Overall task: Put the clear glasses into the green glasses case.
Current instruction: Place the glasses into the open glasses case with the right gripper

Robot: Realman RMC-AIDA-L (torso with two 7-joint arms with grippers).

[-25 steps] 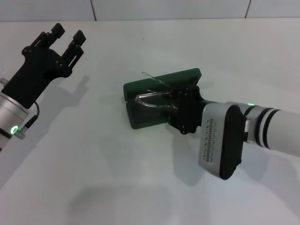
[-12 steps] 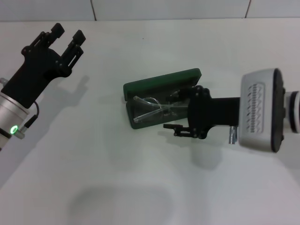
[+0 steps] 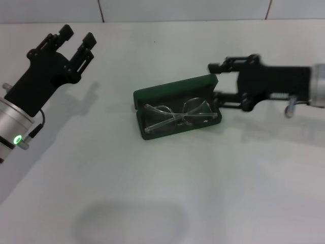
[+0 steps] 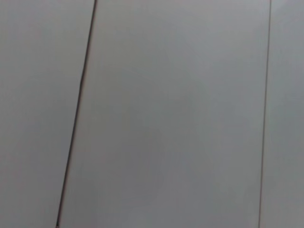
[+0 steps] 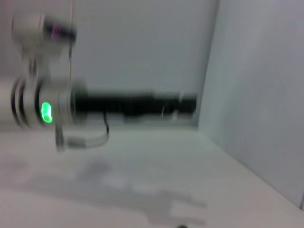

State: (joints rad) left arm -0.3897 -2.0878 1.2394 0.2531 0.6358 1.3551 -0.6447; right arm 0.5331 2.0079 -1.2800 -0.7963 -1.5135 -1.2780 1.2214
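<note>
The green glasses case (image 3: 175, 90) lies open at the middle of the white table, lid tipped back. Inside it lie the clear glasses (image 3: 179, 116), lenses side by side along the case and arms folded across them. My right gripper (image 3: 217, 84) hovers just right of the case, open, with nothing between its fingers and one finger above the lid's far corner. My left gripper (image 3: 75, 36) stands open at the far left, well away from the case. The right wrist view shows only the left arm (image 5: 95, 107) across the table.
A white tiled wall (image 3: 183, 9) rises behind the table. The left wrist view shows only wall panels (image 4: 166, 114) with dark seams.
My right gripper let go of the clear glasses, which now rest in the case, and it drew back to the right and upward. The left arm barely shifted.
</note>
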